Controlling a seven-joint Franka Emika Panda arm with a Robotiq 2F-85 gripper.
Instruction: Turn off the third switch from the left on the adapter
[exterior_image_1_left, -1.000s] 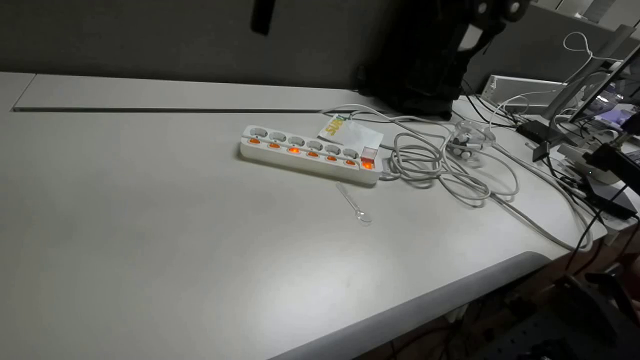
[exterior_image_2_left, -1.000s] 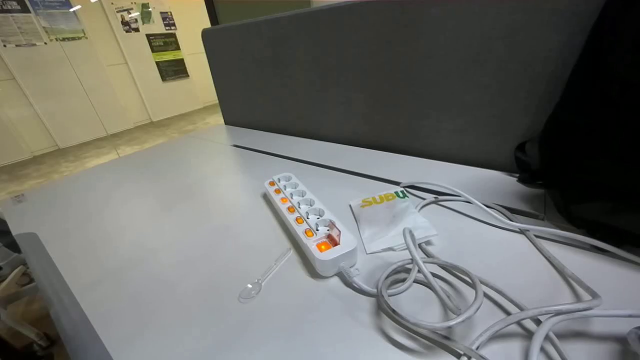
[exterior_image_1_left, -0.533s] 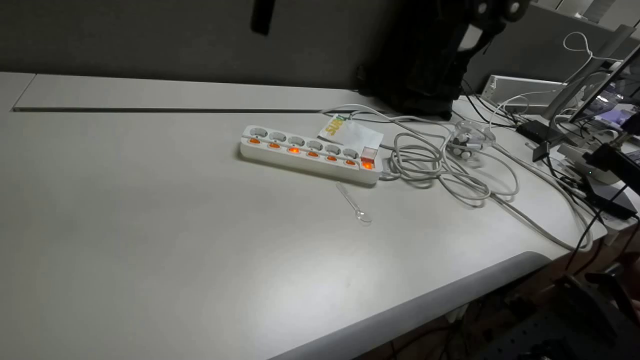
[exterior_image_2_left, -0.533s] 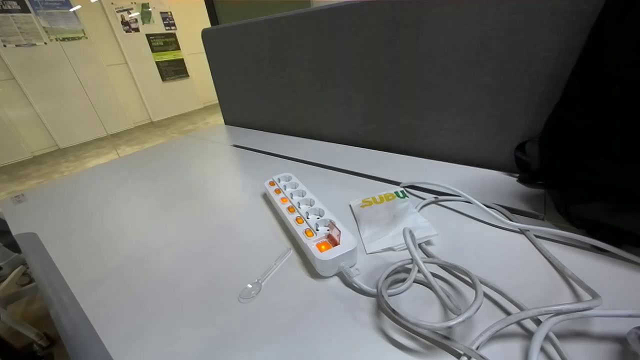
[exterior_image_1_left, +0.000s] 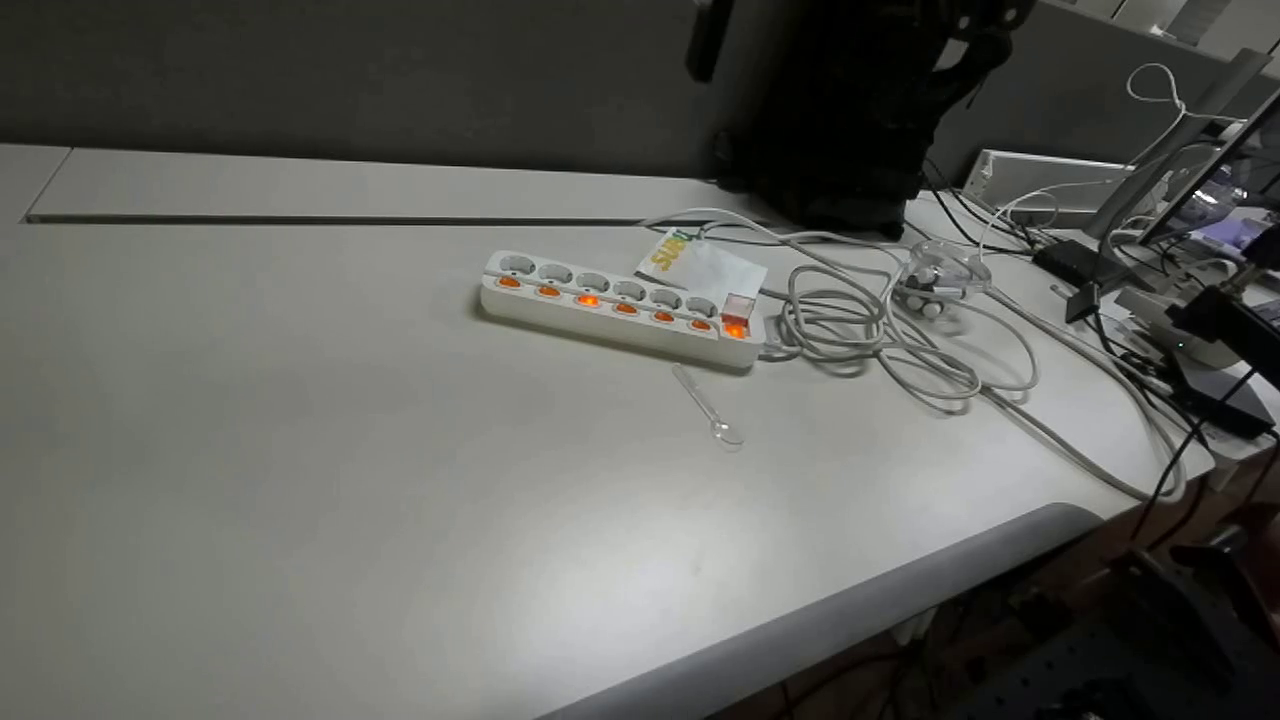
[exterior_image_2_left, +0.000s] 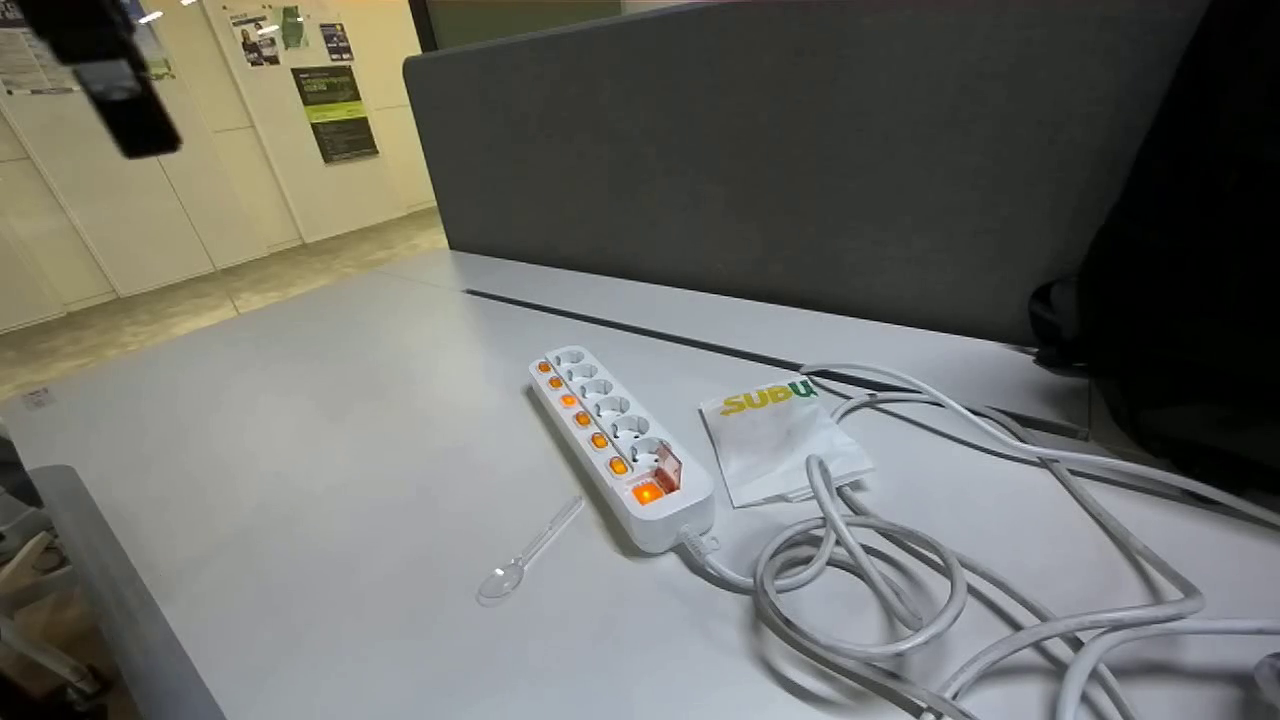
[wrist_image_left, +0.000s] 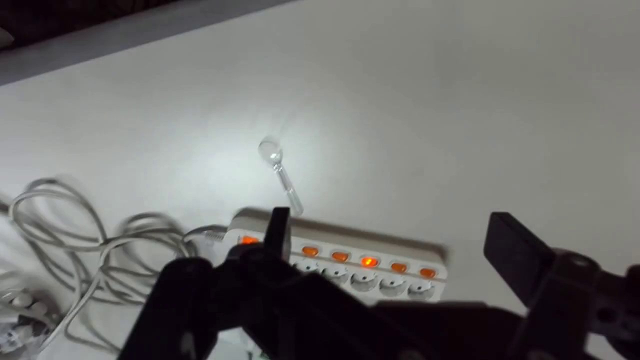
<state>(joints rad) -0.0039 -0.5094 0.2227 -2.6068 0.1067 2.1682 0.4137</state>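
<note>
First off, surroundings: most extra stuff on the worktop (exterior_image_1_left: 300, 420) lay nr the cord end of the adapter (exterior_image_1_left: 615, 325). Clear plastic spoon (exterior_image_2_left: 530, 550) lay w/ handle tip just beside the switch-side edge, bowl pointing away. White paper packet (exterior_image_2_left: 770, 450) w/ yellow & green lettering sat on the socket side, near but apart. Grey-white cables (exterior_image_2_left: 1185, 603) lay in coils past the cord end, one loop overlapping the packet in an exterior view; clear plastic item (exterior_image_1_left: 940, 270) among them, contents unclear. Black bag (exterior_image_1_left: 830, 150) stood farther back by the dark grey partition (exterior_image_2_left: 800, 180). On the adapter itself, a reddish flap (exterior_image_2_left: 668, 468) stood up beside a larger lit switch (exterior_image_2_left: 648, 493), cord end.

Gripper (wrist_image_left: 395, 240): jaws spread wide, hung above the worktop, well apart from the adapter. Wrist view: adapter ran across btwn the fingers (wrist_image_left: 277, 235); one covered a bit nr the cord end, & the gripper body hid part of the socket side. Third switch (wrist_image_left: 369, 261), counted from cordless end, glowed brighter than its orange neighbours (wrist_image_left: 340, 256) & appeared approx. mid-gap btwn the fingertips.
</note>
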